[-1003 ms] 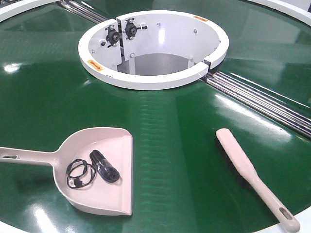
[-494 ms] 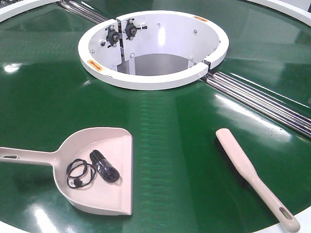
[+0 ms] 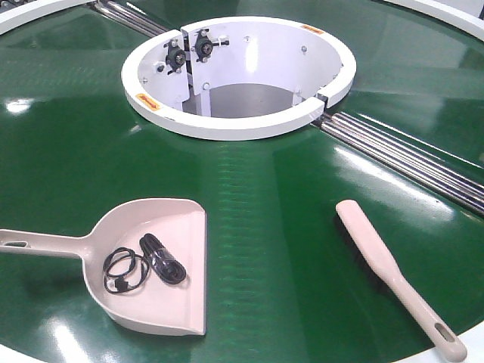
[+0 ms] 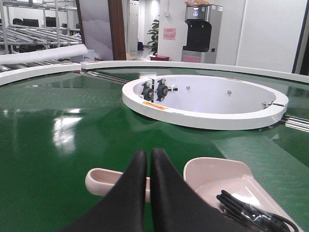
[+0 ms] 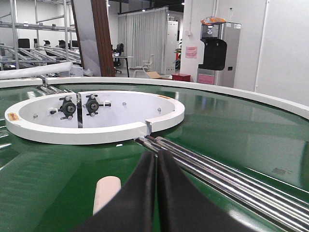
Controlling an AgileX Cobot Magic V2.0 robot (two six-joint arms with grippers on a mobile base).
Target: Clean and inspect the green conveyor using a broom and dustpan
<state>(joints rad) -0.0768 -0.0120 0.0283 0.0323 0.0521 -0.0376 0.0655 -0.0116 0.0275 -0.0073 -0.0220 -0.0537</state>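
The green conveyor fills the front view, with its white ring opening and silver rails. The pale pink dustpan lies at the front left, handle pointing left, with a coiled black cable inside. The slim pale broom lies at the front right, handle toward the near edge. No gripper shows in the front view. My left gripper is shut and empty, above the dustpan's handle. My right gripper is shut and empty, just right of the broom's tip.
The conveyor's white outer rim runs along the back. Black bearing fittings sit inside the ring. Beyond the belt, the right wrist view shows a water dispenser, shelving and a roller line.
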